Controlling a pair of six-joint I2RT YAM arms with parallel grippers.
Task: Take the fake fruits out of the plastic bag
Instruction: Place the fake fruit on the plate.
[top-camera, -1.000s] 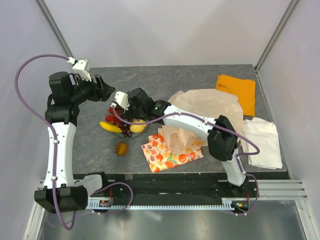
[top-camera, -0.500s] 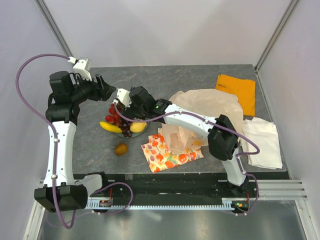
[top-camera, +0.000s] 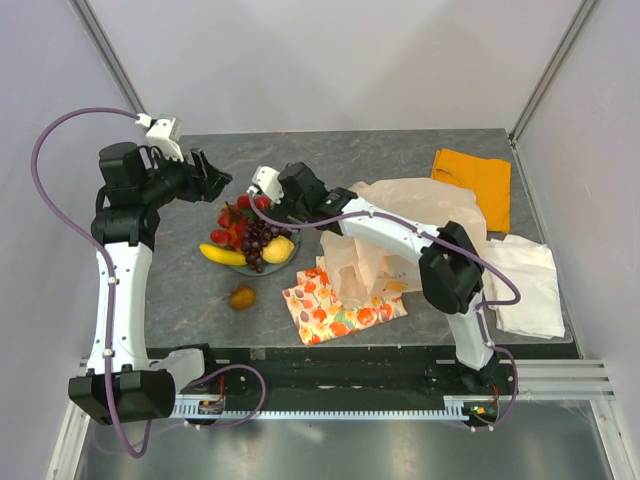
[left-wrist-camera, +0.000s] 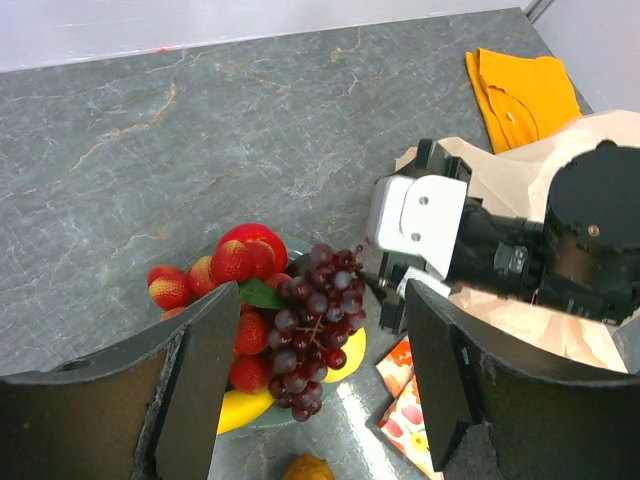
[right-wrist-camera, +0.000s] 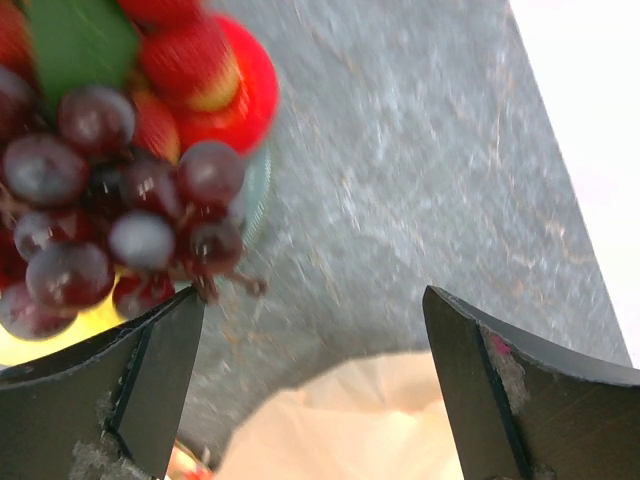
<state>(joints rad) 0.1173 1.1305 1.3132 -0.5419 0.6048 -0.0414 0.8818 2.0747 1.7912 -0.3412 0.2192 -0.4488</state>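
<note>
- Your right gripper (right-wrist-camera: 315, 340) is spread wide and empty, right beside the dark grape bunch (right-wrist-camera: 110, 220).
- Same for your left gripper (left-wrist-camera: 320, 370): spread, hovering over the bowl (right-wrist-camera: 259, 180).
- That bunch, the banana (top-camera: 222, 255) and the lemon (top-camera: 279, 249) sit in the bowl, outside the plastic bag (top-camera: 420, 205) lying near it.

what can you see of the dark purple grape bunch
The dark purple grape bunch is a cluster of glossy, plastic-looking round berries with a thin brown stem at one end. It lies draped on top of the fruit pile, resting on the red fruits and the yellow lemon. The open right gripper sits just beside its stem, gripping nothing.
</note>
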